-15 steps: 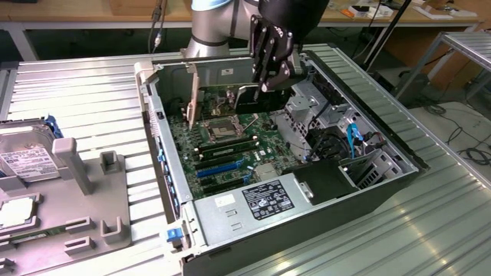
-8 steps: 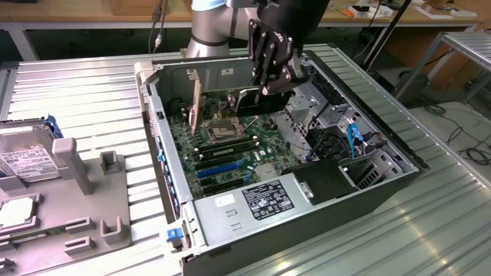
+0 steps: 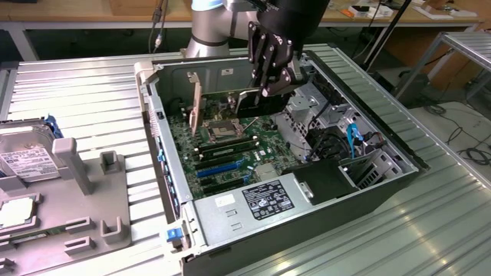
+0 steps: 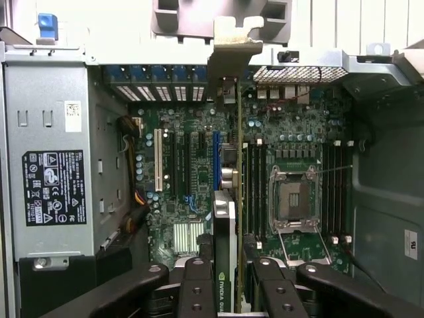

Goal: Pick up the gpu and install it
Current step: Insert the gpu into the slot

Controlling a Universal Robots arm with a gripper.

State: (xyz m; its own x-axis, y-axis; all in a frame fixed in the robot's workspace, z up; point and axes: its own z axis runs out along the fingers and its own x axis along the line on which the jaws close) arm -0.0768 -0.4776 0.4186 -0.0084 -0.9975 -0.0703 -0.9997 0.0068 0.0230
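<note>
We see the computer case lying on its side on the tabletop, open side up. The motherboard lies flat on the case floor. In the exterior view, the power supply sits in the near end of the case and the drive cage lines the wall on the exterior view's right. The gpu stands on edge over the motherboard, clasped between the fingers of the tool. It stands between the expansion slots and the CPU socket, with its bracket end at the case wall. To the exterior view's left of the case, a fixture tray rests on the tabletop, with a hard drive at its outer edge.
</note>
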